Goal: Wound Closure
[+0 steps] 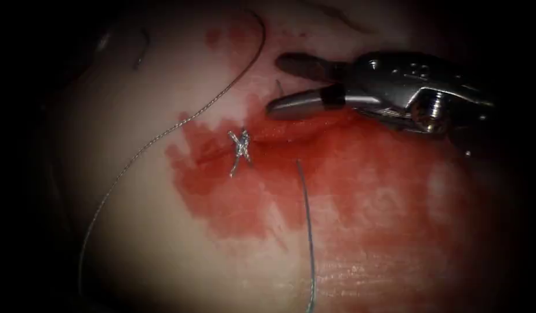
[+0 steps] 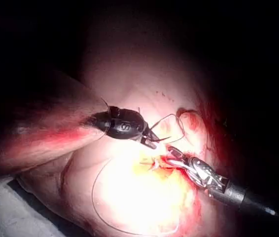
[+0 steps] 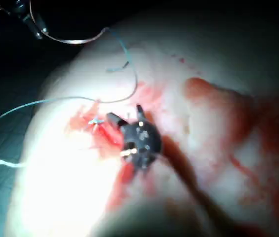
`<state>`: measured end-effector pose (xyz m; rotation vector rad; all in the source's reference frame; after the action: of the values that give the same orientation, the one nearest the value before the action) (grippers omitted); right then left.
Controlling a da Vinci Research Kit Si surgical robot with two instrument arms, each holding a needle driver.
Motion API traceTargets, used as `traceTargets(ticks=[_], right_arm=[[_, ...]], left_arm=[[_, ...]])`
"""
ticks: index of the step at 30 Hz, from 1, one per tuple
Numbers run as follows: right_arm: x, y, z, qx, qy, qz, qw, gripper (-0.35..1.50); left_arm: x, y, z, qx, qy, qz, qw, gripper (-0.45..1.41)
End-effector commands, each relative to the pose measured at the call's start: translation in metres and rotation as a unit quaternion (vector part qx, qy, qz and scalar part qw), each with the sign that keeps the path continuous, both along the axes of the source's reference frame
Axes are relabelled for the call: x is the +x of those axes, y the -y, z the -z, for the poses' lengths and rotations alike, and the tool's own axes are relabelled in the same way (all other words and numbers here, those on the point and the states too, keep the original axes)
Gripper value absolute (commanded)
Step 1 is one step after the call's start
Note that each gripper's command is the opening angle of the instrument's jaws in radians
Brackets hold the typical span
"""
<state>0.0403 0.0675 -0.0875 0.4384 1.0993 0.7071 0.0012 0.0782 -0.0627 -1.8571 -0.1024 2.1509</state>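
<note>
While its jaws gape empty, the right tool [image 1: 282,84] points left.

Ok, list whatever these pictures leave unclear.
1. Where along its curve the left tool holds the needle, which is clear of the tissue: right wrist view, dark and blurred.
2. Where the thread ends: endoscope view, it runs off the bottom edge.
3. The cut's line beside the knot: red fluid covers it.
4. The shaft of the right tool, which is open and empty: lost in darkness.
</note>
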Motion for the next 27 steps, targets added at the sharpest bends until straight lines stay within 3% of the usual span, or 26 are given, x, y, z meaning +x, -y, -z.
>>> traceTargets(ticks=[1,2,4,5,12,27], right_arm=[[0.001,0.0003,-0.0007,0.002,-0.001,0.003,1.0,0.25],[0.0009,0.0004,-0.0007,0.004,-0.002,0.006,1.0,0.2],[0.0008,0.0005,-0.0005,0.003,-0.008,0.013,1.0,-0.27],[0.0006,0.0004,-0.0004,0.005,-0.008,0.015,1.0,-0.35],[-0.0002,-0.0004,0.0002,-0.003,0.006,-0.002,1.0,-0.35],[-0.001,-0.0043,0.0024,-0.02,-0.009,-0.011,1.0,-0.35]], left_arm=[[-0.0005,-0.0005,-0.0004,-0.002,0.001,0.0,1.0,-0.35],[-0.0005,-0.0005,-0.0004,-0.002,0.001,0.0,1.0,-0.35],[-0.0005,-0.0005,-0.0004,-0.002,0.001,-0.001,1.0,-0.35],[-0.0005,-0.0005,-0.0004,-0.002,0.001,-0.001,1.0,-0.35],[-0.0004,-0.0005,-0.0004,-0.002,0.0,0.0,1.0,-0.35],[-0.0003,-0.0005,-0.0004,-0.002,-0.001,0.001,1.0,-0.35]])
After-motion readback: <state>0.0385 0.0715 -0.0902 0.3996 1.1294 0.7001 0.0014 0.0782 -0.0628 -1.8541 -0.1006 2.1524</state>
